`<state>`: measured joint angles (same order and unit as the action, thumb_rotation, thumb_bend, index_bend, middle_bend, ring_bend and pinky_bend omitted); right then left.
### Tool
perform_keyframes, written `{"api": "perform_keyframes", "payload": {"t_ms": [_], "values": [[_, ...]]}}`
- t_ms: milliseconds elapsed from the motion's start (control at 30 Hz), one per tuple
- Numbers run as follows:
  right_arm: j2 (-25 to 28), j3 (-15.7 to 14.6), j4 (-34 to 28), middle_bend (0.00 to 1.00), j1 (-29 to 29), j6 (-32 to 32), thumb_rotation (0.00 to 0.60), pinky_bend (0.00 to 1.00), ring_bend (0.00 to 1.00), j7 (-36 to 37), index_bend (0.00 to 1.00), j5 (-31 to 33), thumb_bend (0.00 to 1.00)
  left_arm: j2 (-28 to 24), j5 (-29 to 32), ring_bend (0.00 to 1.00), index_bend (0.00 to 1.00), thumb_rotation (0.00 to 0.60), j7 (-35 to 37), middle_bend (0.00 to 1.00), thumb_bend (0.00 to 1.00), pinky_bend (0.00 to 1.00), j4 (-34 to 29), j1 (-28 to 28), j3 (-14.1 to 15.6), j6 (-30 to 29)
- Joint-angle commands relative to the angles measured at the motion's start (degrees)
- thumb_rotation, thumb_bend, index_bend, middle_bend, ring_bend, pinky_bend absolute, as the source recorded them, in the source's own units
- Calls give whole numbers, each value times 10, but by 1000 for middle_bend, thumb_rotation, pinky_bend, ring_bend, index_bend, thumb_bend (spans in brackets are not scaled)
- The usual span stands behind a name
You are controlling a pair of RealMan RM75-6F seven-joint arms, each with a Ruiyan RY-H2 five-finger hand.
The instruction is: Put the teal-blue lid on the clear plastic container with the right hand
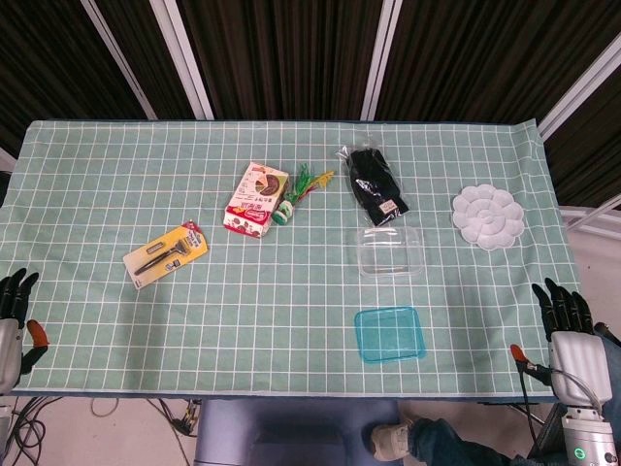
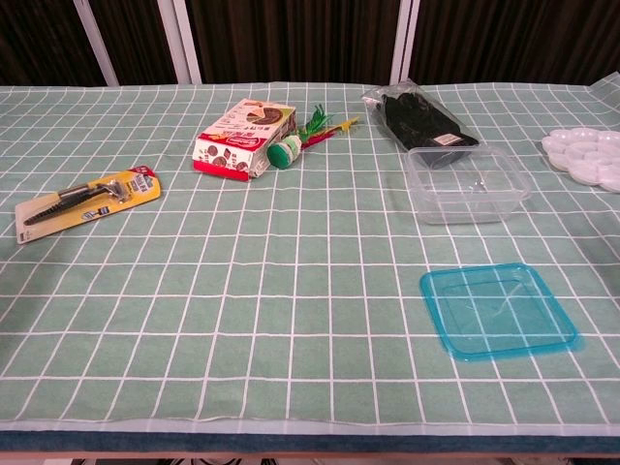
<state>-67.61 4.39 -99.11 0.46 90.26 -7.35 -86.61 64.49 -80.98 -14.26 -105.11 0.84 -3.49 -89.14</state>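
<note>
**Lid and container apart on desk; both hands idle at the near corners**

The flat, square teal-blue plastic lid (image 1: 389, 334) lies on the green checked cloth of the desk (image 1: 194, 184), close to the near edge and right of centre. The clear plastic container (image 1: 389, 252), rectangular and uncovered, stands just beyond it, a short gap between the two. Touching the container's far side is a black item in a clear bag (image 1: 376, 184).

The right hand (image 1: 570, 325) sits off the desk's near right corner, fingers extended and apart, holding nothing, well clear of the lid. The left hand (image 1: 14, 301) sits at the near left corner, partly cut off by the frame, fingers likewise apart and empty. Neither hand appears in the chest view.

Elsewhere on the desk: a white flower-shaped paint palette (image 1: 488, 216) at far right, a red-and-white printed carton (image 1: 256, 199) beside a green-feathered shuttlecock (image 1: 297, 194), and a tool on a yellow card (image 1: 166, 253) at left.
</note>
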Motion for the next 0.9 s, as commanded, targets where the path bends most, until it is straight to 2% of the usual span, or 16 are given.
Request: {"api": "perform_keyframes", "payload": {"t_ms": [33,500,667,767,900], "values": [[1,0,-1,0,0,-1,600,0,0,2,0,1,280,1,0,0,61,600,-1,0,789,0,0,0,0,0],[20,-6,-14,0,-1,-9,600,0,0,23,0,-4,280,0,0,0,61,600,0,0,790,0,-1,-1,0,-1],[30,-14,-23,0,0,-16,600,0,0,30,0,-12,219,0,0,0,61,600,0,0,789,0,-3,-1,1,-1],[43,-25,-32,0,7,-42,600,0,0,42,0,-14,214,-1,2,0,61,600,1,0,789,0,-5,-1,0,-1],[86,-38,-57,0,33,-106,600,0,0,29,0,-14,214,-1,8,0,61,600,-1,0,789,0,-6,0,-1,3]]}}
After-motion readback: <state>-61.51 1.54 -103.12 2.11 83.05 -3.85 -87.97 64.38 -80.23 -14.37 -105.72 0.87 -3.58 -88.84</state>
